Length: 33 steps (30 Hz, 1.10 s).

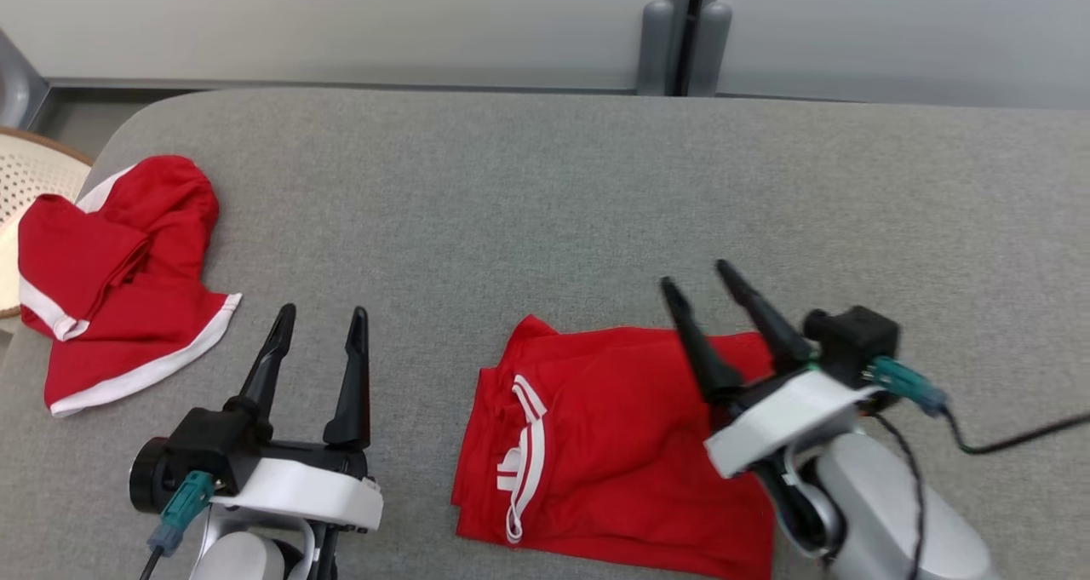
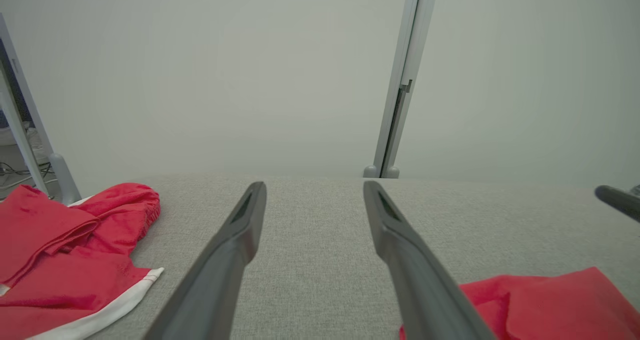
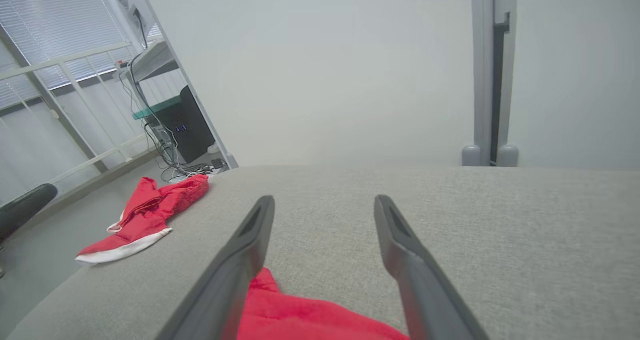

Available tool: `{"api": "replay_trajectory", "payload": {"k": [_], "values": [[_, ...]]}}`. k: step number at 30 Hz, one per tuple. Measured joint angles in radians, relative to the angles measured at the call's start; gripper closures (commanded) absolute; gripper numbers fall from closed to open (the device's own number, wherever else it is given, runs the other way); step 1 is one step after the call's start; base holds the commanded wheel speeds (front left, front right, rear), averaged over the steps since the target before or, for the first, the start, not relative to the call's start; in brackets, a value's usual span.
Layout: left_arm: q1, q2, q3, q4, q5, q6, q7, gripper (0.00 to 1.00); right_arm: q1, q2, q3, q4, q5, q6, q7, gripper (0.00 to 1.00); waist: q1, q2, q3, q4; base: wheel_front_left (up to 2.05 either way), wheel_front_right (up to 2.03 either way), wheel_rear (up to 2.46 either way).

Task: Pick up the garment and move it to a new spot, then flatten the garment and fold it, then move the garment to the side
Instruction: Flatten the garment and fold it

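Garment of red cloth with white stripes (image 1: 596, 444) lies folded on grey fabric surface (image 1: 511, 205); left jaws and right jaws wide, empty.

far lane: bare grey surface (image 1: 528, 197) ahead of me, open back to the wall.
middle gap: free strip between my left gripper (image 1: 324, 309) and the folded red garment (image 1: 596, 452).
left block: crumpled red garment (image 1: 128, 299) at the surface's edge, wicker basket (image 1: 34, 175) beyond.
right block: black cable (image 1: 1013, 439) trailing from my right gripper (image 1: 694, 273).
back: grey post (image 1: 685, 43) behind the far edge.
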Motion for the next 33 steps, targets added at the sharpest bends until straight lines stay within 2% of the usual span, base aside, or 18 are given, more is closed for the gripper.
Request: {"api": "replay_trajectory", "payload": {"k": [6, 12, 24, 33], "values": [[0.034, 0.016, 0.022, -0.005, 0.0, 0.005, 0.0, 0.0, 0.143, -0.045, -0.225, -0.137, -0.111, 0.0, 0.0, 0.0, 0.0, 0.0, -0.043, -0.029, 0.0, 0.0, 0.0], [0.078, 0.028, 0.031, -0.008, 0.0, 0.01, 0.0, 0.0, 0.294, -0.068, -0.378, -0.237, -0.18, 0.0, 0.026, 0.0, 0.0, 0.0, -0.093, -0.053, 0.0, 0.0, 0.0], [0.18, 0.064, 0.029, -0.031, 0.0, 0.018, 0.015, 0.0, 0.534, -0.047, -0.486, -0.474, -0.253, 0.0, 0.195, 0.0, 0.0, 0.0, -0.193, -0.097, 0.0, 0.0, 0.0], [0.223, 0.077, 0.026, -0.036, -0.005, 0.025, 0.032, 0.0, 0.632, -0.03, -0.522, -0.579, -0.288, 0.0, 0.263, 0.0, 0.0, 0.0, -0.23, -0.111, 0.0, 0.0, 0.0]]}}
